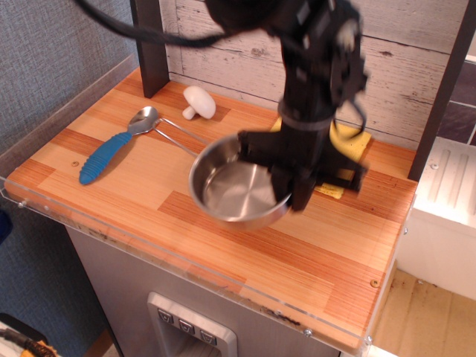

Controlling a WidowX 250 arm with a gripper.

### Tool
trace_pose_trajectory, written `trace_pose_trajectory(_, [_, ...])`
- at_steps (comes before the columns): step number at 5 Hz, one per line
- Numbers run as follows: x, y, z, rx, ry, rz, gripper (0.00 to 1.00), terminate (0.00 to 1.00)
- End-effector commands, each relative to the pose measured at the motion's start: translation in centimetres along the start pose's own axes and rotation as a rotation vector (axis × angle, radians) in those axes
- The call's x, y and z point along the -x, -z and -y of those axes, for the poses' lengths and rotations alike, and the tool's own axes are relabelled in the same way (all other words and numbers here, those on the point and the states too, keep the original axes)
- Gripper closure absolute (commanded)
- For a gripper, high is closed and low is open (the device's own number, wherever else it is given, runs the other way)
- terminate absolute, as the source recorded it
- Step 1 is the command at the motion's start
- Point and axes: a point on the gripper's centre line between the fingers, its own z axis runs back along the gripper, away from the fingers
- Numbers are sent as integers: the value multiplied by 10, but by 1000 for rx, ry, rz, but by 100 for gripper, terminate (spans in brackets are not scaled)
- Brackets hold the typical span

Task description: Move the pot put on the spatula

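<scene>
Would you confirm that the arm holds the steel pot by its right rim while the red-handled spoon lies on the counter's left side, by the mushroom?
Not quite: the observation.image view shows the spoon has a blue handle, not red. The rest holds: the gripper grips the pot at its right rim, and the spoon lies on the left of the counter, with the mushroom nearby.

A toy kitchen: small wooden counter [149, 171], plank wall [401, 67].

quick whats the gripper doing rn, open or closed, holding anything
gripper: closed on the right rim of the shiny round stainless-steel pot, holding it tilted and lifted above the wooden table.
</scene>
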Motion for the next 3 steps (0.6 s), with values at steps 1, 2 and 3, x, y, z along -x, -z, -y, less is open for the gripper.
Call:
trace_pose_trajectory(1, [-72, -7, 20, 55, -154, 43, 100, 0])
trace_pose_trajectory(2, [-101, 12, 33, 54, -128, 21, 100, 0])
trace_pose_trajectory(3, [-116, 27, 38, 21, -98, -2, 100, 0])
